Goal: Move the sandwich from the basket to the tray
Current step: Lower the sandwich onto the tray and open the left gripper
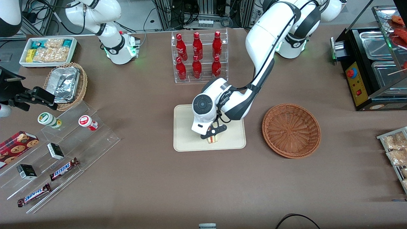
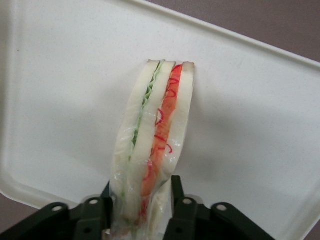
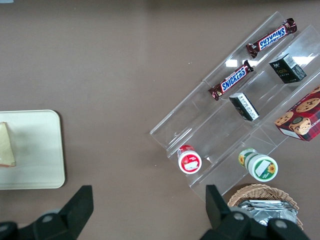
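Note:
The sandwich stands on edge on the cream tray, near the tray's rim nearest the front camera. My left gripper is low over the tray, shut on the sandwich. In the left wrist view its black fingers press the clear-wrapped wedge from both sides, with the tray right under it. The right wrist view catches the sandwich at the picture's left edge. The reddish-brown basket lies empty beside the tray, toward the working arm's end of the table.
A clear rack of red bottles stands farther from the front camera than the tray. A stepped acrylic shelf of snacks, a lighter wicker basket with foil containers and a white bin lie toward the parked arm's end. A black food warmer is at the working arm's end.

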You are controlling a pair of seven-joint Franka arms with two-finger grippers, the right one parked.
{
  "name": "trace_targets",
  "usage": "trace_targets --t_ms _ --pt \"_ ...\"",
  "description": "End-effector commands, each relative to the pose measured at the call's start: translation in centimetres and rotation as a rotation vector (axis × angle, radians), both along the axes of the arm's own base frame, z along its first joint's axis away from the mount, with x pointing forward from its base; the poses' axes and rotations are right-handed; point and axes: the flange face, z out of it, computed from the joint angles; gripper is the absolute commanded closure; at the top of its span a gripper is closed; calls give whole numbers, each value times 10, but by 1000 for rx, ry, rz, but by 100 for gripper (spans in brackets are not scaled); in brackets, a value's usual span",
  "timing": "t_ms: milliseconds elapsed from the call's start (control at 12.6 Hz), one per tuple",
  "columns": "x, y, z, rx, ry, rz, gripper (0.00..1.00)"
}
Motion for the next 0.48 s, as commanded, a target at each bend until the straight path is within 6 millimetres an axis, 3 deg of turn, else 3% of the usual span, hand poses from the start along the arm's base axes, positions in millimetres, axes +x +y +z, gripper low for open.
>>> trace_targets --t_ms 0,398 --pt "5 -3 15 -12 -21 15 0" --pt "2 11 113 -8 -30 16 0"
